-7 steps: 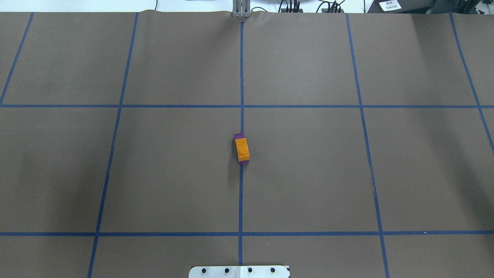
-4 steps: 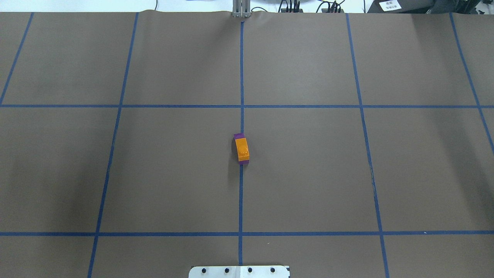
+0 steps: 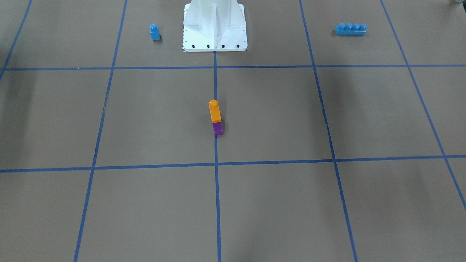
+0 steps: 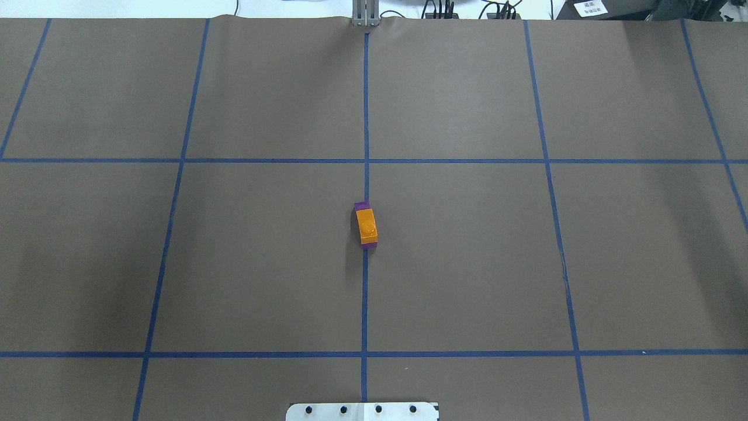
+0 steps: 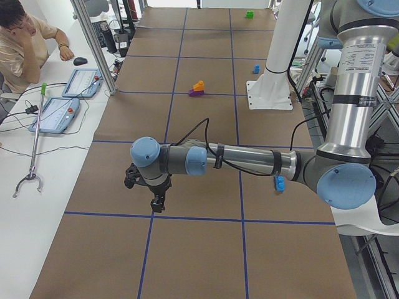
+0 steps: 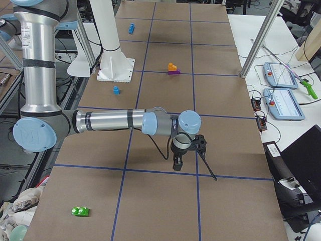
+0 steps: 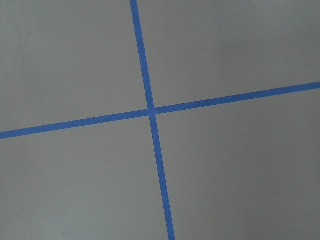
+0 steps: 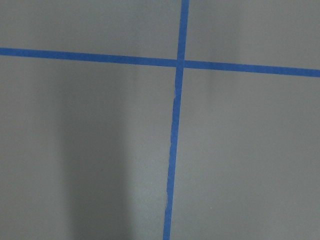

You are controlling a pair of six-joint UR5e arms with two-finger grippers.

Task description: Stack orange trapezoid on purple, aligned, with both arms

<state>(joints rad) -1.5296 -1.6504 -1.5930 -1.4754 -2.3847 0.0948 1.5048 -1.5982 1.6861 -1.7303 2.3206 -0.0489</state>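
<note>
Both of my arms are folded the same way. My left arm drops from the shoulder in an upright link to a low elbow at the table's edge. Its forearm then runs level out over the table, and the wrist bends down. My left gripper hangs well above the brown paper and points straight down. Its wrist camera looks onto a tape crossing. My right arm mirrors this at the other end of the table, and my right gripper points down over another tape crossing. I see both grippers only from the side, so I cannot tell how far either is open, and I see nothing in them.

The orange trapezoid sits on the purple brick, stud up, on the centre tape line in mid-table. This stack is well apart from both grippers, with the white pedestal beyond it. From overhead, purple shows past both ends of the orange.

A white label lies beyond the far edge of the table, with print too small to read.
</note>
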